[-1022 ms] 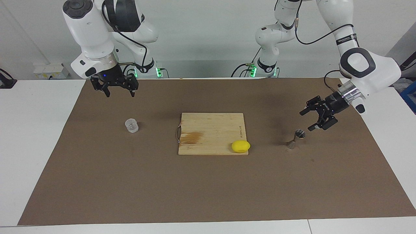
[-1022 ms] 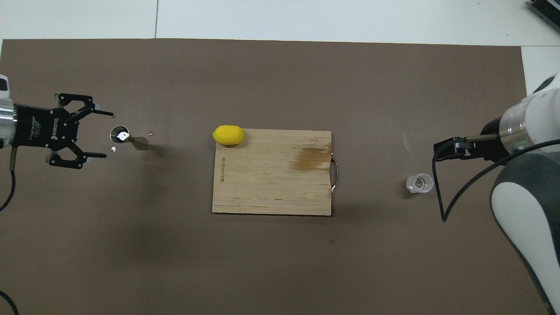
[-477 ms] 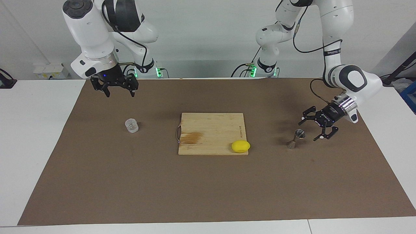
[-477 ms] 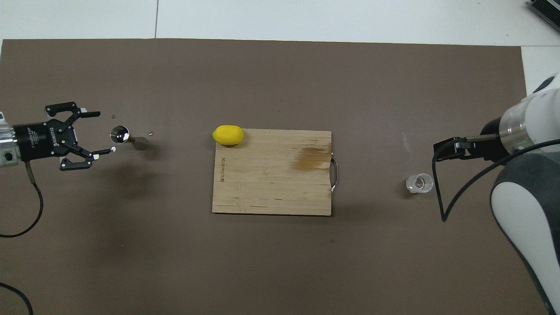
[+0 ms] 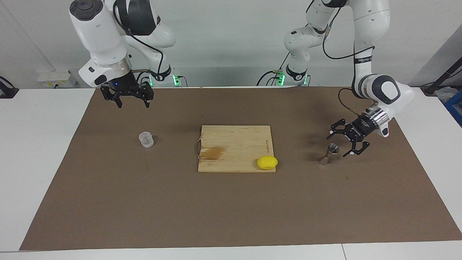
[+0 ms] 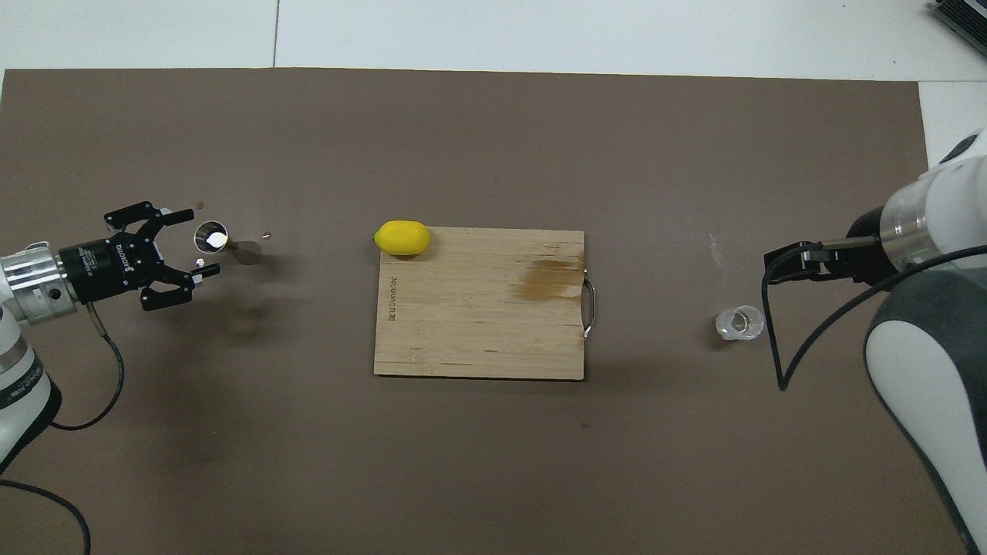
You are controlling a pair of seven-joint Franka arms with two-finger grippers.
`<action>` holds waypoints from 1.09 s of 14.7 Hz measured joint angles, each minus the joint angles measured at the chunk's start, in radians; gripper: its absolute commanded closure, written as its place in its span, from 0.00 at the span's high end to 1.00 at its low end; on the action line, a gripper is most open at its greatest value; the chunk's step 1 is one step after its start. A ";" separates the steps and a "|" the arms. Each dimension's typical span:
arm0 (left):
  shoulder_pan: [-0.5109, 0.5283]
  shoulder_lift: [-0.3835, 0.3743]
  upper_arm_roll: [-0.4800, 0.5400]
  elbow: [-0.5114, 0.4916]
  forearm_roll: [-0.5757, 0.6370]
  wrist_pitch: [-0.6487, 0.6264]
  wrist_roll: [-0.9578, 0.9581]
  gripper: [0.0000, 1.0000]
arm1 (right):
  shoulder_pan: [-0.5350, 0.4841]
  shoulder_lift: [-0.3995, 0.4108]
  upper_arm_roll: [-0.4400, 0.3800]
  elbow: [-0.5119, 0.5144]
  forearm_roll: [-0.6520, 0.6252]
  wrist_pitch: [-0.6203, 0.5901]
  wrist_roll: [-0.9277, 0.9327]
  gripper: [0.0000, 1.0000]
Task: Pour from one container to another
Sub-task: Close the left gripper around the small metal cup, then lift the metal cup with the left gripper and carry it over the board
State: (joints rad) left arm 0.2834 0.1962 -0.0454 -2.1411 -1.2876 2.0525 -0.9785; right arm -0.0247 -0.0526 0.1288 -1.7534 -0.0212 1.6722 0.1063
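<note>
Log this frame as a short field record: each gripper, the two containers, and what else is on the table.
left gripper: open, low beside the jigger, not gripping it
right gripper: open, waiting raised, nearer its base than the cup
jigger: upright on the brown mat, toward the left arm's end
glass cup: upright on mat, untouched
cutting board: mid-table
lemon: on a board corner

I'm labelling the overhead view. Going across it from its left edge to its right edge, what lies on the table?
Left gripper, open, at the jigger → lemon → cutting board → glass cup.
</note>
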 measured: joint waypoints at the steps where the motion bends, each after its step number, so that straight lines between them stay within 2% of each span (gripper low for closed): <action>1: 0.000 0.000 -0.001 0.000 -0.001 0.000 0.000 1.00 | 0.000 0.000 0.000 0.000 0.000 0.000 0.000 1.00; 9: -0.013 0.000 -0.011 -0.010 -0.024 0.020 -0.001 0.85 | 0.000 0.000 0.000 0.000 0.000 0.000 0.000 1.00; 11: -0.013 0.000 -0.011 -0.012 -0.025 0.026 -0.001 0.75 | 0.000 0.000 0.000 0.000 0.000 0.000 0.000 1.00; 12: -0.013 0.000 -0.011 -0.012 -0.025 0.030 -0.001 0.65 | 0.000 0.000 0.000 0.000 0.000 0.000 0.000 1.00; 14: -0.013 0.000 -0.011 -0.013 -0.025 0.032 -0.002 0.36 | 0.000 0.000 0.000 0.000 0.000 0.000 0.000 1.00; 15: -0.013 0.000 -0.011 -0.013 -0.025 0.032 -0.002 0.14 | 0.000 0.000 0.000 0.000 0.000 0.000 0.000 1.00; 16: -0.013 0.000 -0.011 -0.013 -0.026 0.032 -0.002 0.00 | 0.000 0.000 0.000 0.000 0.000 0.000 0.000 1.00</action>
State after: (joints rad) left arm 0.2700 0.1961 -0.0560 -2.1539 -1.3132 2.0850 -0.9803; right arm -0.0247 -0.0526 0.1288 -1.7534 -0.0212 1.6722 0.1063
